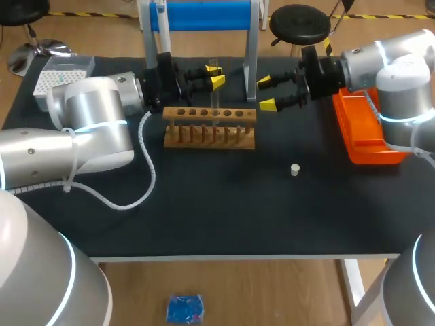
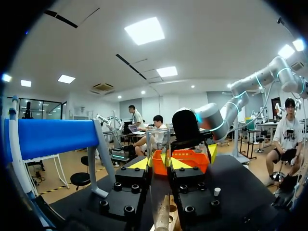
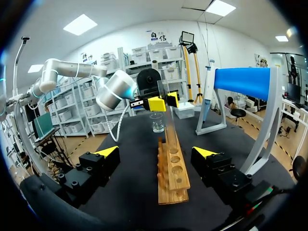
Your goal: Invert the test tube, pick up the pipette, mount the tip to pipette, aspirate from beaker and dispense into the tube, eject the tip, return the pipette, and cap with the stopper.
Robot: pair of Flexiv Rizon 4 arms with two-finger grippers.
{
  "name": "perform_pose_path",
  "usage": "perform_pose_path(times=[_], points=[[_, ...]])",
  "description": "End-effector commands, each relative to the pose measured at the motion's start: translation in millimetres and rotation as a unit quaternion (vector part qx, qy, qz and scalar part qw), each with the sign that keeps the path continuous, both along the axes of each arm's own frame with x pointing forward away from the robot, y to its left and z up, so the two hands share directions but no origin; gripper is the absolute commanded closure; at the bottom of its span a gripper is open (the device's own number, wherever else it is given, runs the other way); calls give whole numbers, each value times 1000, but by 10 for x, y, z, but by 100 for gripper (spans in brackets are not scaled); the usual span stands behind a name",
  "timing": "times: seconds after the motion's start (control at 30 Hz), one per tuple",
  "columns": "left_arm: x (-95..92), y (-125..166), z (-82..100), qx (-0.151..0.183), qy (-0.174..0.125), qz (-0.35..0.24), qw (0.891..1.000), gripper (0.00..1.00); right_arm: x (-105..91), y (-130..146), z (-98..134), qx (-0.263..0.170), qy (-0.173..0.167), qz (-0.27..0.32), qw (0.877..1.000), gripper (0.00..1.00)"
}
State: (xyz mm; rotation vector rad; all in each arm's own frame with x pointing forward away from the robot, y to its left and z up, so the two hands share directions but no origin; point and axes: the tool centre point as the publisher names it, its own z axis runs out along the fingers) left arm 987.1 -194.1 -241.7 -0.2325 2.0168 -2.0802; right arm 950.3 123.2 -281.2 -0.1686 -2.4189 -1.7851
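My left gripper (image 1: 217, 76) is closed on the test tube (image 1: 215, 98), holding it upright over the wooden rack (image 1: 209, 129). My right gripper (image 1: 266, 93) hangs wide open beside the rack, gripping nothing. The stopper (image 1: 295, 170) lies on the table (image 1: 224, 217).

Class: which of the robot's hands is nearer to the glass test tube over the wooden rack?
Left. The left hand grips the test tube between its fingers; the right hand is open, apart from it, beside the rack.
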Motion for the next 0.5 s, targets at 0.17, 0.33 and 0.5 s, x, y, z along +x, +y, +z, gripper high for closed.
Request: perform_pose_path(times=[0.17, 0.33, 0.5], points=[[30, -13, -95, -3, 1, -1, 1000, 100, -5, 0, 0, 0, -1, -1, 1000, 0], [23, 1, -154, -4, 4, 3, 1000, 100, -5, 0, 0, 0, -1, -1, 1000, 0], [13, 7, -214, -5, 4, 7, 1000, 100, -5, 0, 0, 0, -1, -1, 1000, 0]])
